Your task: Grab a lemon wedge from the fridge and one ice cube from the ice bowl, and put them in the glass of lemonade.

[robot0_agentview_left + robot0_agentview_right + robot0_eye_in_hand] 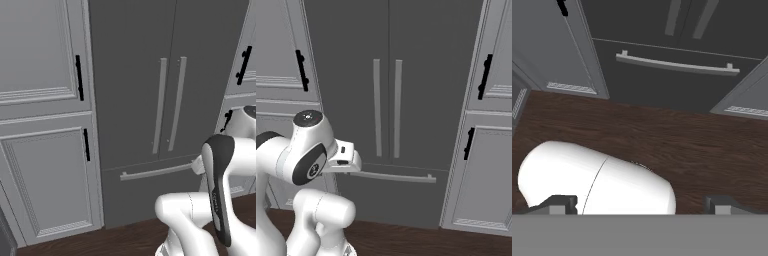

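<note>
- task barely begun, judging from the scene; fridge (150,100) stands dead ahead, both upper doors flush and its bottom drawer flush too; nothing of its shelves on show
- lemon wedge presumably behind those doors, so I cannot say which shelf; ice cube, ice bowl and glass of lemonade are somewhere off-frame, position unknown
- all steps left by my reading: open a door, pick the wedge, carry to the glass, fetch one cube, drop that in as well
- gripper (640,205) points down at the dark wood floor (662,135) in front of the fridge; fingertips (559,204) sit far apart at the two bottom corners of the hand view, so jaws are spread wide with nothing between them
- arm is folded close over the base, hand near the drawer handle (393,176) height in the right base view but apart from it; no contact with the paired vertical door handles (169,105)
- likely next need: raise and reach for one of the long door handles; that is a guess
- light grey panelled cabinets (42,100) with black handles (79,77) flank the fridge on both sides; not task items
- writing: none readable; no brand badge, label or logo on fridge or cabinets; arm bears faint markings
</note>
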You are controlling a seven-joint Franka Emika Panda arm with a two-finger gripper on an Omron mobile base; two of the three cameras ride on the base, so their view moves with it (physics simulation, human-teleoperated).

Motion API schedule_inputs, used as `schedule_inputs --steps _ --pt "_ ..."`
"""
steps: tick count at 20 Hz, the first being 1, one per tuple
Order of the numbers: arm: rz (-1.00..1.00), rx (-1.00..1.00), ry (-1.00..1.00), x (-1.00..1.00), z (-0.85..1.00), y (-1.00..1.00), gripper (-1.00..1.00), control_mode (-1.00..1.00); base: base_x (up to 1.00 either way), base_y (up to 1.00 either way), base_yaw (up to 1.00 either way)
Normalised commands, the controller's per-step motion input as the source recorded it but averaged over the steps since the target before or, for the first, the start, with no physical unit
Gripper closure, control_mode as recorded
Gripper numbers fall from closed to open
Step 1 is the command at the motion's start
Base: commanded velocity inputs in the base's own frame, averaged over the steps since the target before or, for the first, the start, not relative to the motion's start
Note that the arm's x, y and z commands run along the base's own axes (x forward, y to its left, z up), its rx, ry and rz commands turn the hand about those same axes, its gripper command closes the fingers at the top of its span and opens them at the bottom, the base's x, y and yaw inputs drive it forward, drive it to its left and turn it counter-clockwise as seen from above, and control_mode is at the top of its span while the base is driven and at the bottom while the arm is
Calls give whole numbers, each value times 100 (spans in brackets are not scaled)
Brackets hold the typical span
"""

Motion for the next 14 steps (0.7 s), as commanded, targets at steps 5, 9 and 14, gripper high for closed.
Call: schedule_inputs --steps 5,9,14 --pt "0 0 0 0 0 0 -100 100 -4 -55 0" --pt "0 0 0 0 0 0 -100 100 10 -2 0" --pt "0 0 0 0 0 0 -100 100 -18 5 -2"
